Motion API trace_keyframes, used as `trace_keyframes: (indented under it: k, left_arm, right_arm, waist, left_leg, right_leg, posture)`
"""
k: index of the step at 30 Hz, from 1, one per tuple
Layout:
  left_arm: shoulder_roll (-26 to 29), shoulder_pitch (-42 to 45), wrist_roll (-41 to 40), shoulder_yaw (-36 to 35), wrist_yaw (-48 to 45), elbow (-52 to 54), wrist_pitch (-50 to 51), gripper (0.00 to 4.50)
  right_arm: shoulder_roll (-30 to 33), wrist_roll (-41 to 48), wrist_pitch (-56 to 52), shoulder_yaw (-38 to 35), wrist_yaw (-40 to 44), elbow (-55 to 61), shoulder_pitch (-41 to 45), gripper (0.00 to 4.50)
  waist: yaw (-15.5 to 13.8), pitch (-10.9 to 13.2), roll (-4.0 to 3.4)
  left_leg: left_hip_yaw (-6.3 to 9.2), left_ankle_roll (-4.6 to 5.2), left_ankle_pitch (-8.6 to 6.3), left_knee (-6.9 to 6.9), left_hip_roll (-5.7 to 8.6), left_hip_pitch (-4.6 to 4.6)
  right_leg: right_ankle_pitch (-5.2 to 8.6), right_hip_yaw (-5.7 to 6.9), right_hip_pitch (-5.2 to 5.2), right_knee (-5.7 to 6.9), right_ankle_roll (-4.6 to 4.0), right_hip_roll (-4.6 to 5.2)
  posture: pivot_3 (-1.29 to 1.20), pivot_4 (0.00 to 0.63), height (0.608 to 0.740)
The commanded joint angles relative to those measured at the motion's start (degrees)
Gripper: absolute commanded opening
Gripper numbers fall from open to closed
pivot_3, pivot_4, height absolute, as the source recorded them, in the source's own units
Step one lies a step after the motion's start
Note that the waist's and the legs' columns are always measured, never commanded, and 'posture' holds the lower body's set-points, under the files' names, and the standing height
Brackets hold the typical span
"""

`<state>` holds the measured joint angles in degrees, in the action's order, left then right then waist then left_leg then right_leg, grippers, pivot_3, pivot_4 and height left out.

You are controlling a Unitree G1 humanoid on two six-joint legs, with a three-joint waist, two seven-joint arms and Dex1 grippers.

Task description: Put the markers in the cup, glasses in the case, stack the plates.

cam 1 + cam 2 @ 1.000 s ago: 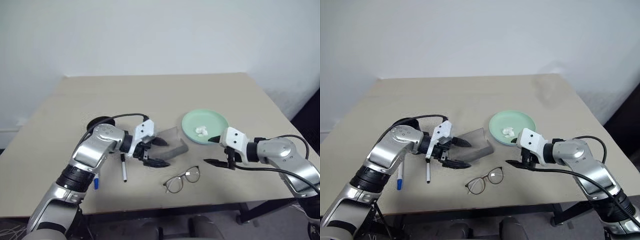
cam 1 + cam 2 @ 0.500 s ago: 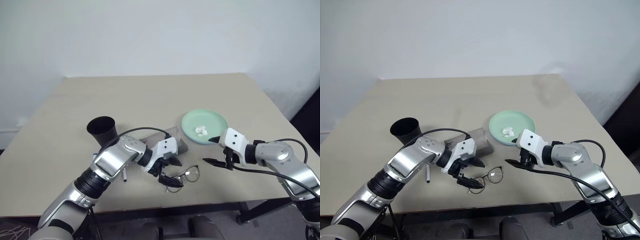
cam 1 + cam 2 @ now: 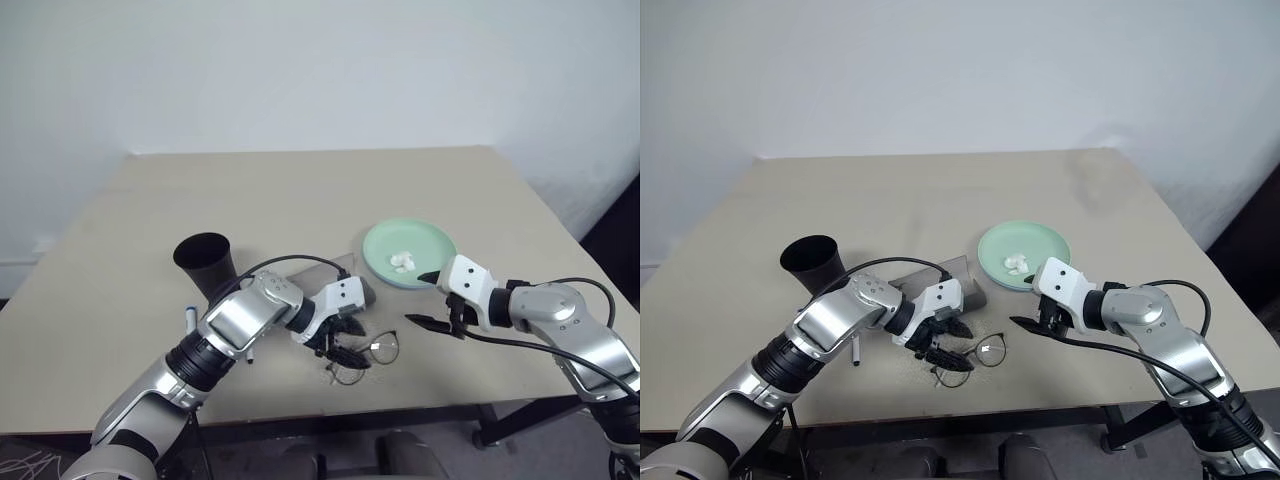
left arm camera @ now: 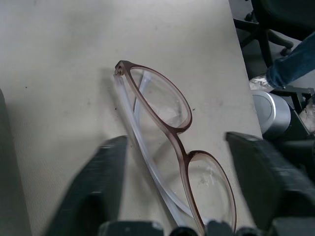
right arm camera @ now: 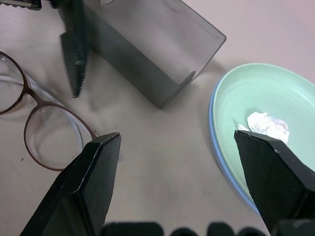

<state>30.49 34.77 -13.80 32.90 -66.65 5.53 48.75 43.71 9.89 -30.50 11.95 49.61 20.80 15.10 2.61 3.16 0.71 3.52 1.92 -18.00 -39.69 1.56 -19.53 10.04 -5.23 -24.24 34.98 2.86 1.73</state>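
The wire-frame glasses lie on the table near its front edge. My left gripper is open and reaches down over them, one finger on each side of the frame, neither visibly touching it. Just behind stands the grey case with its lid up. My right gripper hovers open between the glasses and the plates. The mint green plate rests on the light blue one, whose rim peeks out. The black cup stands upright at the left. The blue-capped marker and the black-capped marker lie beside my left forearm.
A small white paper wad sits on the green plate. The table's front edge runs close below the glasses. In the left wrist view a chair base and a person's leg in jeans stand past that edge.
My left arm has swung right and down from the case to the glasses, uncovering the cup, and its fingers have narrowed around the frame. The right arm has stayed put.
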Motion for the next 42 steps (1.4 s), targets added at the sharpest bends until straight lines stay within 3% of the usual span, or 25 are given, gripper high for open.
trace_keyframes:
  k: [1, 2, 16, 21, 22, 29, 33, 37, 42]
  left_arm:
    - [-0.22, 2.15, 1.02, 0.42, 0.24, -0.45, -0.29, 1.99]
    - [-0.35, 2.30, 1.21, 0.52, 0.37, -0.73, -0.25, 1.68]
    - [-0.74, 3.33, -0.02, 1.69, -3.27, -2.22, 2.62, 1.68]
    - [-0.98, 4.03, 1.14, 2.19, -3.58, -3.20, 1.51, 0.19]
    - [-0.97, 4.25, 1.40, 2.31, -3.47, -3.40, 1.45, 0.06]
    - [-0.96, 5.22, 0.37, 0.79, -3.84, -3.46, 0.12, 0.06]
    - [-1.66, 9.44, -1.17, -4.25, -3.22, -6.76, -0.46, 0.06]
    - [-0.65, 17.30, -1.14, -9.16, -3.62, -14.71, -2.55, 0.06]
    - [0.12, 23.96, 2.86, -9.95, -4.50, -26.90, -9.62, 0.06]
  right_arm:
    - [-0.33, -0.41, 0.88, -1.39, -0.70, 0.67, 0.91, 4.00]
    - [-0.43, -0.49, 0.91, -1.36, -0.75, 0.62, 0.97, 4.00]
    - [-1.33, -1.45, 1.28, -1.35, -1.21, 0.15, 1.34, 4.00]
    - [-1.29, -1.49, 1.20, -1.51, -1.34, 0.59, 1.02, 4.00]
    - [-1.26, -1.47, 1.15, -1.55, -1.36, 0.73, 0.91, 4.00]
    - [-1.11, -1.44, 0.90, -1.64, -1.51, 1.06, 0.48, 4.00]
    - [-1.13, -1.37, 0.88, -1.68, -1.53, 0.95, 0.57, 4.00]
    - [-1.15, -1.42, 1.17, -1.64, -1.43, 0.46, 0.81, 4.00]
    - [-1.65, -1.53, 1.44, -1.26, -1.49, -0.12, 1.36, 4.00]
  waist:
    - [0.00, 0.00, 0.00]
    - [0.00, 0.00, 0.00]
    - [0.00, 0.00, 0.00]
    - [0.00, -0.01, 0.01]
    - [0.00, -0.01, 0.00]
    - [0.01, -0.01, 0.00]
    - [-0.01, 0.00, 0.01]
    - [0.00, 0.00, 0.01]
    - [0.03, -0.01, -0.01]
  left_leg:
    - [0.00, 0.00, 0.00, 0.00, 0.00, 0.00]
    - [0.00, 0.00, 0.00, -0.02, 0.00, 0.00]
    - [0.00, 0.00, 0.00, -0.06, 0.01, -0.01]
    - [0.00, 0.00, 0.00, -0.10, 0.00, -0.01]
    - [0.00, 0.00, 0.00, -0.10, 0.00, 0.00]
    - [-0.01, 0.01, 0.01, -0.26, -0.01, 0.03]
    - [-0.01, 0.03, 0.02, -0.34, -0.01, 0.03]
    - [0.02, 0.04, 0.03, -0.39, 0.00, 0.01]
    - [0.00, 0.04, 0.01, -0.29, 0.01, 0.01]
  right_leg:
    - [0.00, 0.00, 0.00, 0.00, 0.00, 0.00]
    - [0.00, 0.00, 0.00, 0.00, 0.00, 0.00]
    - [0.00, -0.01, 0.01, 0.03, 0.00, -0.01]
    - [0.00, -0.01, 0.02, 0.04, 0.00, -0.01]
    - [0.00, -0.01, 0.04, 0.04, 0.01, -0.01]
    - [0.00, -0.02, 0.12, 0.07, 0.01, -0.03]
    - [-0.02, -0.02, 0.14, 0.08, 0.03, -0.04]
    - [-0.03, 0.00, 0.14, 0.07, 0.05, -0.06]
    - [-0.05, -0.03, 0.12, 0.05, 0.08, -0.06]
  posture:
    - [0.00, 0.000, 0.740]
    - [0.00, 0.000, 0.740]
    - [0.00, 0.000, 0.740]
    - [0.00, 0.000, 0.740]
    - [0.00, 0.000, 0.740]
    - [0.00, 0.000, 0.740]
    - [0.00, 0.000, 0.740]
    - [0.00, 0.000, 0.740]
    - [0.00, 0.000, 0.740]
